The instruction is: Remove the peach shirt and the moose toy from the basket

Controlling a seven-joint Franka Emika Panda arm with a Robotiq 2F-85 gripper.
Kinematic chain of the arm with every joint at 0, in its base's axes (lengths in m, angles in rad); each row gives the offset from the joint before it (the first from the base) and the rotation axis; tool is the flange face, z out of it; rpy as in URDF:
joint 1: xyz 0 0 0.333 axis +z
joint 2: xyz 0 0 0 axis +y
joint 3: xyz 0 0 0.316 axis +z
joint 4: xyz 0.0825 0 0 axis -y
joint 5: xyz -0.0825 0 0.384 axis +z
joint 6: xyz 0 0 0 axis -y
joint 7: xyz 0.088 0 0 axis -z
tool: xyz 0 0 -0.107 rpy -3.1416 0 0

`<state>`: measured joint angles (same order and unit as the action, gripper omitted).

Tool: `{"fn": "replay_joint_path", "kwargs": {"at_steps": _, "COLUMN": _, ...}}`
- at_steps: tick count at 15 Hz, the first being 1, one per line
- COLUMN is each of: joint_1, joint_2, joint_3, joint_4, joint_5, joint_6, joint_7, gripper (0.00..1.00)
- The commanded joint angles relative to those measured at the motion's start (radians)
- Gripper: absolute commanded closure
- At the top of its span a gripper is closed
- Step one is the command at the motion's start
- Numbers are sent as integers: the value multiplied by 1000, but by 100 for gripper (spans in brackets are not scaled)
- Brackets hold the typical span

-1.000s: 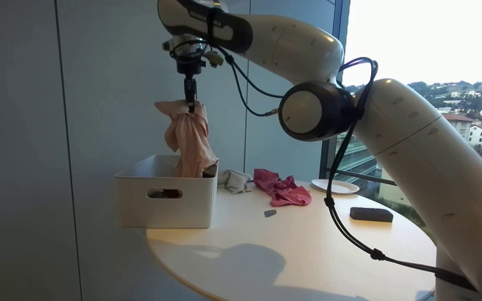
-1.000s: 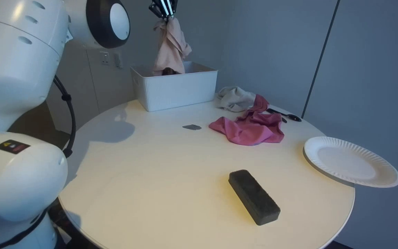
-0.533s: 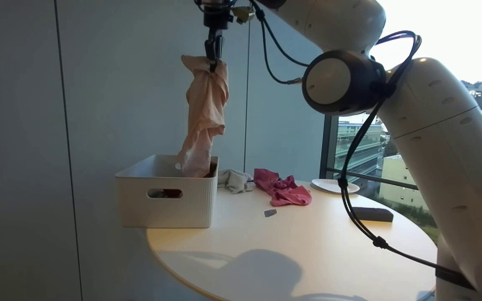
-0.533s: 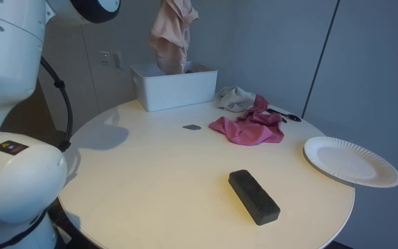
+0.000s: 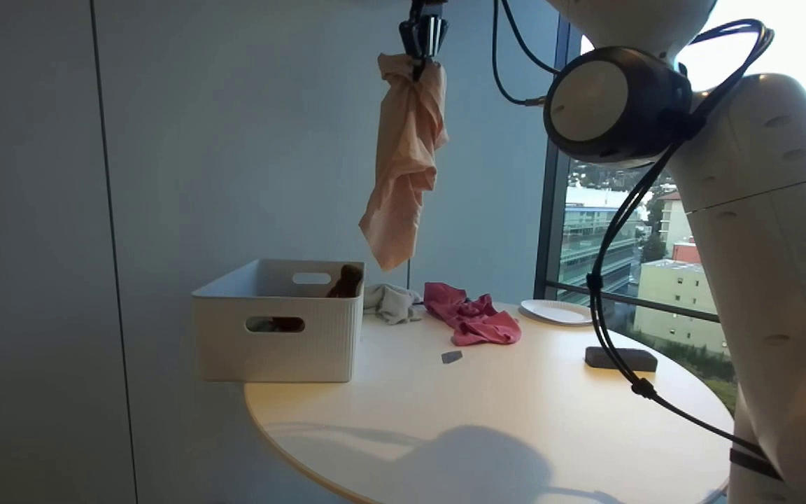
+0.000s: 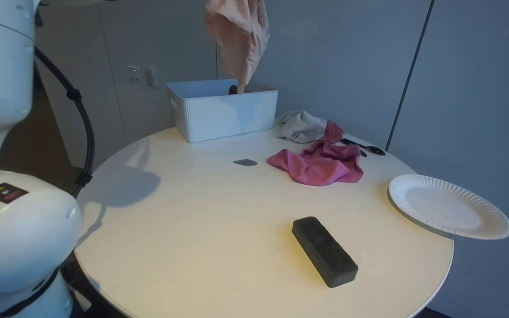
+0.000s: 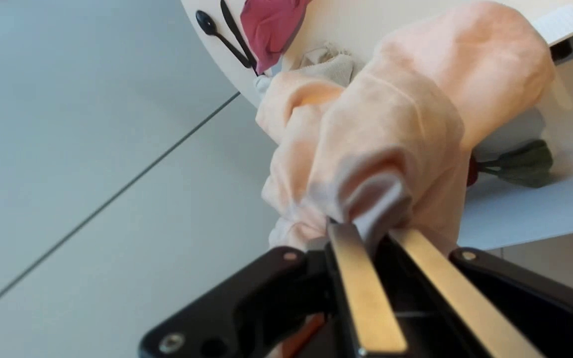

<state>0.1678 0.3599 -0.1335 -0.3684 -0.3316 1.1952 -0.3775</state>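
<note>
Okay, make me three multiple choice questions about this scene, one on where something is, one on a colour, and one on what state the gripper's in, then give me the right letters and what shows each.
1. Where is the grey cloth?
A. On the table, between the basket and the pink cloth
B. Inside the basket
C. Held up in the air

2. What colour is the plate?
A. Green
B. Black
C. White

3. How does the gripper stand?
A. Wide open
B. Closed around the peach shirt
C. Closed, holding nothing

Answers:
1: A, since both exterior views show it lying there.
2: C, as its rim and face look white in both exterior views.
3: B, because the wrist view shows the shirt's folds pinched in it.
</note>
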Motion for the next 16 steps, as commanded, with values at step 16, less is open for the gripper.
{"fn": "replay_joint_path", "kwargs": {"at_steps": 16, "joint_1": -269, "joint_2": 470, "joint_3": 11, "joint_4": -52, "joint_5": 146, "joint_6": -195, "joint_7": 337, "gripper": 96}}
